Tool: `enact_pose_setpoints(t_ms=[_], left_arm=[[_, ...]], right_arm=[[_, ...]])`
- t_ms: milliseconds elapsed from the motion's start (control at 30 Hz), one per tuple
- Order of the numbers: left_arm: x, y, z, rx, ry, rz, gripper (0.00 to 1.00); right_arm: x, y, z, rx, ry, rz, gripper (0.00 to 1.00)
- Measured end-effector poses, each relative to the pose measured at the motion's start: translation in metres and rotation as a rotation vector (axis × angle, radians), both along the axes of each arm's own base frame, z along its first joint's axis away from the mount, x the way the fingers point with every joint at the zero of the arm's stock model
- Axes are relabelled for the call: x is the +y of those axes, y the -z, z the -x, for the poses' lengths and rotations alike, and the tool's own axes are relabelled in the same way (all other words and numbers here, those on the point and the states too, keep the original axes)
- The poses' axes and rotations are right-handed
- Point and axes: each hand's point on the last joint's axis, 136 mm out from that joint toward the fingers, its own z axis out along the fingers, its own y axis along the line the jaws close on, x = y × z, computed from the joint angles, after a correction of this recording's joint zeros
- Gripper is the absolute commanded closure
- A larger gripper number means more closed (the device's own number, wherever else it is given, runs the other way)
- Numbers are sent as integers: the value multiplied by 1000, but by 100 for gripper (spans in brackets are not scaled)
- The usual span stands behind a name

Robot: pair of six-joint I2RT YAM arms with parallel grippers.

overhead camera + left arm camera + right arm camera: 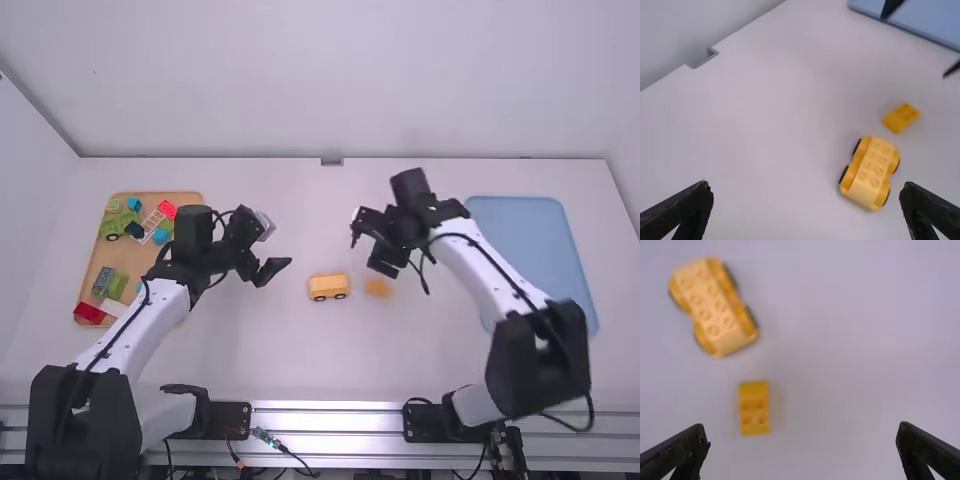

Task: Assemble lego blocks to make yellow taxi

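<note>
Yellow car (328,289) and block (378,287), apart on the table (290,360)

The high view shows mixed bricks (168,209) on a tan tray (155,196) at left; the wrist views bring out round studs atop the black-wheeled car and the small block right of it. Left gripper (272,269) and right gripper (370,252) are spread wide, empty. The left arm (135,325) hides part of the tan tray

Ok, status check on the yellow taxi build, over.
Left gripper and right gripper open, nothing held. Yellow car base wheels down; small yellow block beside it, not attached. Blue tray off right, out of the way.
</note>
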Motion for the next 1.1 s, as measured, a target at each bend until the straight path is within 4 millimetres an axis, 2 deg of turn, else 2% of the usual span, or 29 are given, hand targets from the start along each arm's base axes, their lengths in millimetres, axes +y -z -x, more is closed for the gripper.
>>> enact_pose_setpoints(t_ms=[67,133,333,400,500,567,733,900,1000,1100], left_arm=[[-7,-3,5,-19,56,16,1],[-14,-3,9,-30,111,31,1],[-36,16,17,-46,282,59,1],[-44,23,14,-69,328,70,1],[-54,33,12,-98,381,88,1],[-62,44,14,-102,414,100,1],[-87,76,26,-105,507,117,1],[-106,96,32,-122,525,79,1],[-115,105,33,-139,512,48,1],[-116,117,32,-119,481,24,1]], right_arm=[[-7,-9,-1,-68,5,-86,1],[-10,-1,5,-88,-9,-140,1],[-13,61,40,-56,-67,-260,1],[-13,68,45,-76,-82,-294,1],[-15,73,48,-111,-89,-341,0],[-16,74,48,-127,-89,-363,4],[-20,78,57,-125,-85,-418,6],[-21,76,54,-140,-85,-441,10],[-20,86,49,-132,-86,-449,10],[-20,103,49,-93,-74,-456,10]])
